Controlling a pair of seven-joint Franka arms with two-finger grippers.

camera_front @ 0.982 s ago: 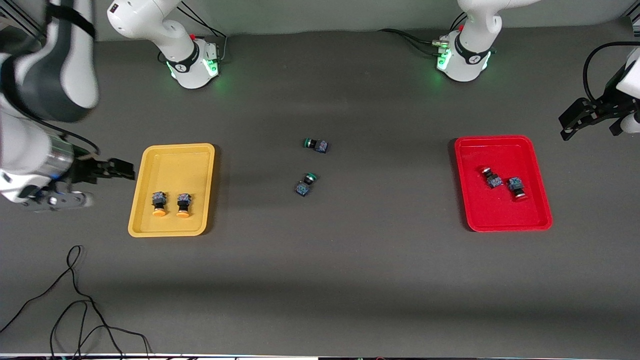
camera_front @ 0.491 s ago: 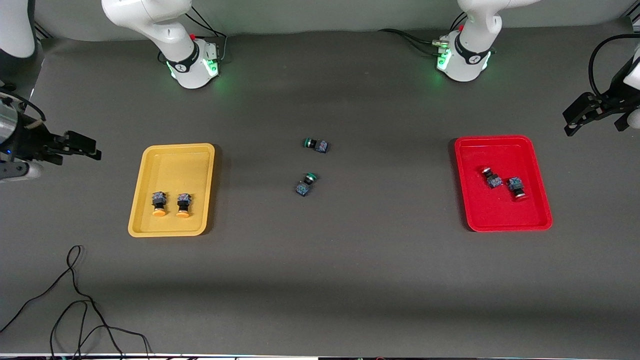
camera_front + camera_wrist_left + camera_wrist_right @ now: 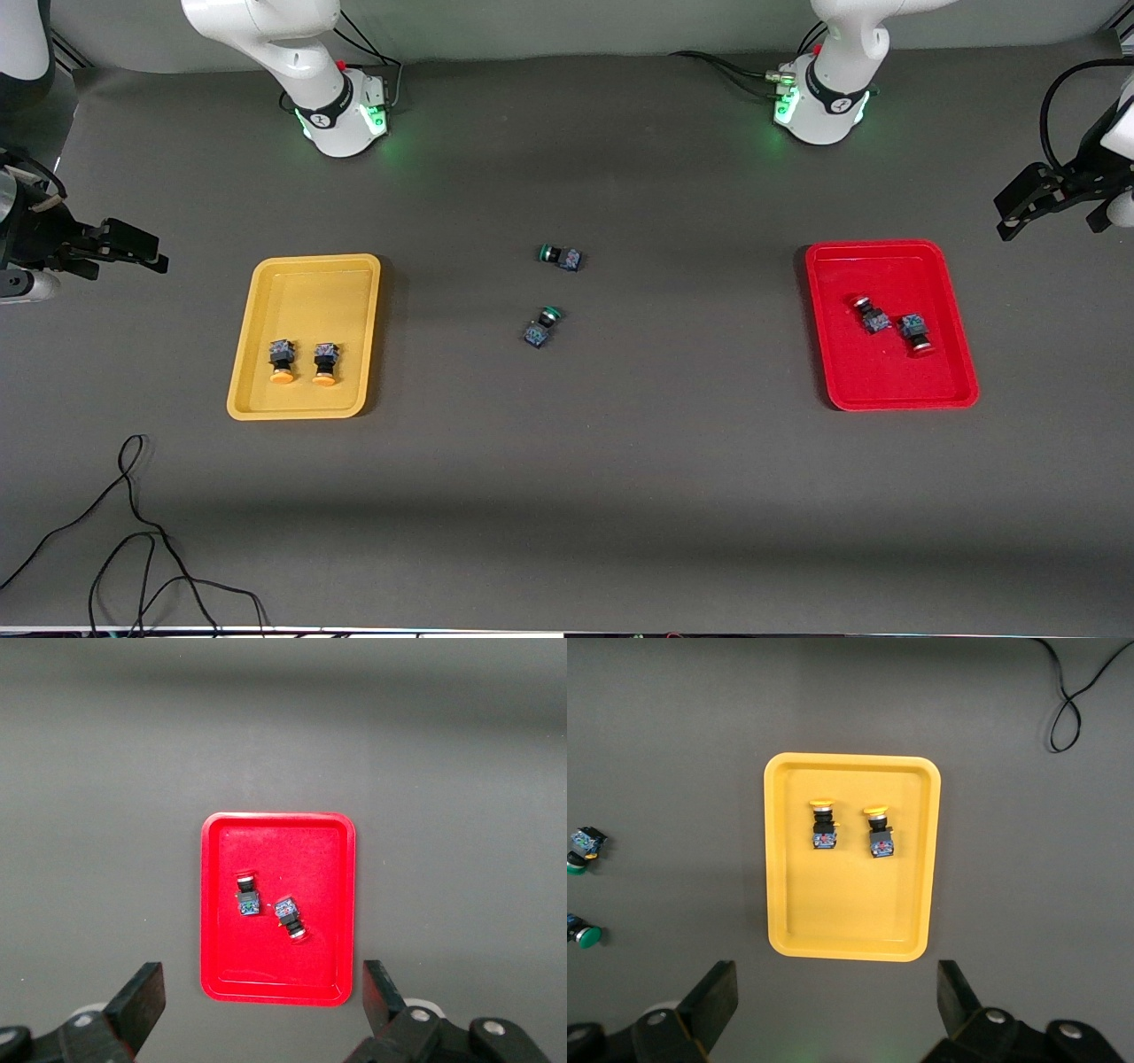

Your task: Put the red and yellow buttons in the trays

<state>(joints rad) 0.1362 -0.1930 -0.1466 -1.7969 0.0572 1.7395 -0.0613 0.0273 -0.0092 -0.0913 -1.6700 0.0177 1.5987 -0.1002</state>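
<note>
Two yellow-capped buttons (image 3: 303, 362) lie side by side in the yellow tray (image 3: 266, 399) at centre left of the front view, their long axes parallel and running with the tray's length, caps pointing toward the front camera and dark bodies toward the robot bases. In the red tray (image 3: 961, 372), at centre right of that frame, the two red-capped buttons (image 3: 893, 324) lie close together but askew: one tilts its cap up toward the frame's upper left, the other points its cap down toward the tray's lower edge. Two green-capped buttons stay on the bare dark table (image 3: 620, 496) near the frame's middle: one green-capped button (image 3: 559, 257) lies crosswise with its cap toward the right arm's end, and the other green-capped button (image 3: 541, 326), nearer the camera, lies on a slant with its cap uppermost in the frame.

The right gripper (image 3: 151, 252) hangs at the frame's left edge, over bare table beside the yellow tray, jaws spread wide and holding nothing. The left gripper (image 3: 1005, 213) hangs at the right edge, above the red tray in the frame, likewise spread wide and empty. A loose black cable (image 3: 133, 532) curls across the lower left corner. Small dark markings on the arm bases are too fine to read, and no writing can be made out on trays or buttons.
</note>
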